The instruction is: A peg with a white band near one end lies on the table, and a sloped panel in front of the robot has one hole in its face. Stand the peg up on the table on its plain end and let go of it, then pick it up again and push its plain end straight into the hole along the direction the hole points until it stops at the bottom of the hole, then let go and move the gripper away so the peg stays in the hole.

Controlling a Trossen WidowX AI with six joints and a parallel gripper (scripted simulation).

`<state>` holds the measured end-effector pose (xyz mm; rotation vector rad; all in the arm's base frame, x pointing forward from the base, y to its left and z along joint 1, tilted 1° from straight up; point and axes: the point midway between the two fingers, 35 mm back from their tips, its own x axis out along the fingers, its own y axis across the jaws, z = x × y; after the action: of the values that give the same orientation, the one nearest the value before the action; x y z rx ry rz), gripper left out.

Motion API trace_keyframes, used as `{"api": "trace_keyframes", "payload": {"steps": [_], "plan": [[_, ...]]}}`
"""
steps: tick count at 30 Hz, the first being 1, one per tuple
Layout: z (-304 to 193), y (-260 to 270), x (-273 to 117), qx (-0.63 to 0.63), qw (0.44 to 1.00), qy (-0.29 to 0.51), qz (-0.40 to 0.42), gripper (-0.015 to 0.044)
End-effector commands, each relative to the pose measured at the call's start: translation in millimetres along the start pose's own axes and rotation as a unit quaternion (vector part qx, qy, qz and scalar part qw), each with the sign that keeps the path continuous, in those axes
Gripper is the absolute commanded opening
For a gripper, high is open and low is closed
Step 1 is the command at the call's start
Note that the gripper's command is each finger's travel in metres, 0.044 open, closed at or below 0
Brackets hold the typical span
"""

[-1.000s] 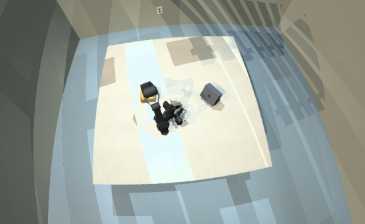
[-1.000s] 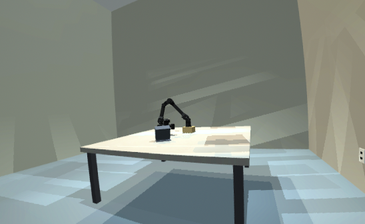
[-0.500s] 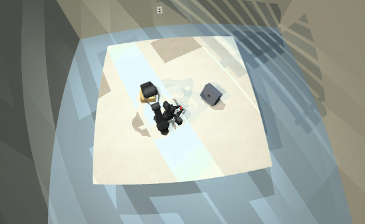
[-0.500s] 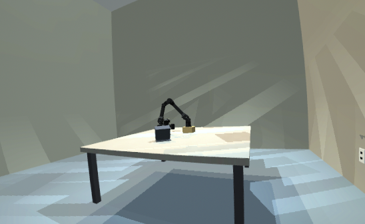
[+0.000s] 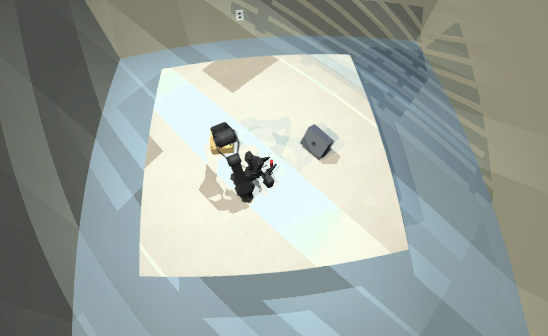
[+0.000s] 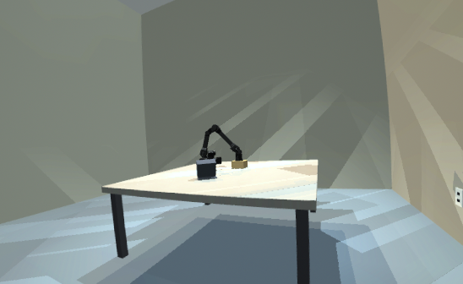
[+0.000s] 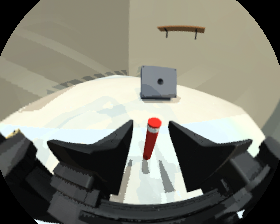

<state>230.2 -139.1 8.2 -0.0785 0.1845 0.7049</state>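
Fingers [image 5: 264, 160] half open, red peg [image 5: 271, 162] [image 7: 150, 141] between, untouched

The peg [image 5: 271, 162] [image 7: 151, 140] is red with a white band near its red top. The sloped panel [image 5: 317, 142] [image 6: 206, 170] [image 7: 155, 82] is slate grey, its hole [image 5: 313, 144] [image 7: 160, 81] dark. The hand [image 5: 271, 165] [image 7: 151, 123] is black. The table [image 5: 196, 240] [image 6: 267, 188] [image 7: 231, 117] looks cream, perhaps plain beneath pale bluish streaks.

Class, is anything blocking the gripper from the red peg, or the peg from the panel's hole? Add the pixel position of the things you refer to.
Nothing visible does: the peg [image 5: 271, 162] [image 7: 150, 142] stands between the open gripper's [image 7: 151, 123] fingers, with bare tabletop towards the panel's hole [image 5: 313, 144] [image 7: 160, 81].
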Motion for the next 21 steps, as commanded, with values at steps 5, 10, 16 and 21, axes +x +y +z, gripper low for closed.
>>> {"api": "trace_keyframes", "payload": {"steps": [5,10,16,21], "plan": [[0,0,0,0.000,1.000,0.000,0.000,0.0419],[0,0,0,0.000,1.000,0.000,0.000,0.0440],[20,-6,-5,0.003,1.000,0.003,-0.003,0.0440],[93,-13,-21,0.016,1.000,0.010,-0.015,0.0440]]}}
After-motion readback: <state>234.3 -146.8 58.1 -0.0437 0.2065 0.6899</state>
